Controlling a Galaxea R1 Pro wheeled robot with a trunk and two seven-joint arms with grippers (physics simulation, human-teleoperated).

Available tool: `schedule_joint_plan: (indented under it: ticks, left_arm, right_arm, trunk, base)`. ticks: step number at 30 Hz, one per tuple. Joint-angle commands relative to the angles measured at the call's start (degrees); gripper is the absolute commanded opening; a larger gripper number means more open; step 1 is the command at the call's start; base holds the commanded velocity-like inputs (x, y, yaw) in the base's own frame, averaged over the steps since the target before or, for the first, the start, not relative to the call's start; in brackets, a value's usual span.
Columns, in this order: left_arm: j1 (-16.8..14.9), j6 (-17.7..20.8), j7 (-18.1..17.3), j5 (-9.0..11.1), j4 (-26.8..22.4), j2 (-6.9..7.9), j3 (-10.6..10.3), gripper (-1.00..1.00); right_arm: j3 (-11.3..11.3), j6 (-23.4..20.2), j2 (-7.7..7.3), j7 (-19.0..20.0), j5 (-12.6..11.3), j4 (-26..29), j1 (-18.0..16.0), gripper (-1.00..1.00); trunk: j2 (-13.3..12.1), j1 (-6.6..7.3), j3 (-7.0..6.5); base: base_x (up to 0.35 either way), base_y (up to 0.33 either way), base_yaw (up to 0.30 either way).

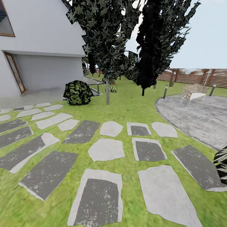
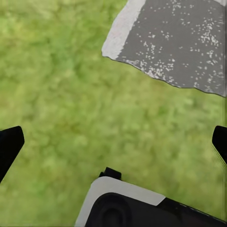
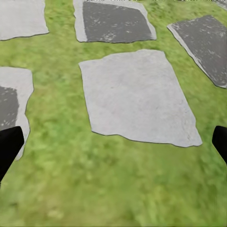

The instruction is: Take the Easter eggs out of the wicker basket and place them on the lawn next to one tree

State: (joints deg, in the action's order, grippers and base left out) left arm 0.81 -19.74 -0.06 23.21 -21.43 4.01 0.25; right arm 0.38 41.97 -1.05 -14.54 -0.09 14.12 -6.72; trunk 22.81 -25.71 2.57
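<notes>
The Easter eggs and the wicker basket are out of view. The lawn (image 1: 129, 108) stretches ahead, crossed by grey stepping stones (image 1: 107, 149). A tree (image 1: 107, 91) with a straight pale trunk stands on the grass beyond the stones, left of centre. My left gripper (image 2: 113, 144) is open over bare grass, its dark fingertips (image 2: 9, 146) far apart with nothing between them. My right gripper (image 3: 113, 146) is open too, above grass beside a pale stone slab (image 3: 137, 97).
A white house (image 1: 41, 47) and a round dark bush (image 1: 78, 92) are at the left. A dark tree with a thin black trunk (image 1: 143, 90) stands right of the pale one. A grey paved circle (image 1: 195, 119) with a wicker seat (image 1: 194, 92) lies right, a wooden fence (image 1: 189, 75) behind.
</notes>
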Motion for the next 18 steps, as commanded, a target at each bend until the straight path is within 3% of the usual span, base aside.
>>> schedule_joint_plan:
  ticks: [1,18]
  left_arm:
    - [0.0,-0.03,-0.01,0.17,-0.11,0.01,0.01,1.0]
    - [0.01,-0.03,-0.02,0.16,-0.11,-0.02,0.01,1.0]
  right_arm:
    - [0.06,0.15,0.0,-0.13,0.0,-0.04,-0.04,1.0]
    - [0.14,0.22,0.0,-0.13,0.0,0.01,-0.04,1.0]
  trunk:
    - [0.11,-0.07,0.11]
    - [0.11,-0.07,0.11]
  base:
    - [0.335,0.001,0.0]
    - [0.335,0.0,-0.008]
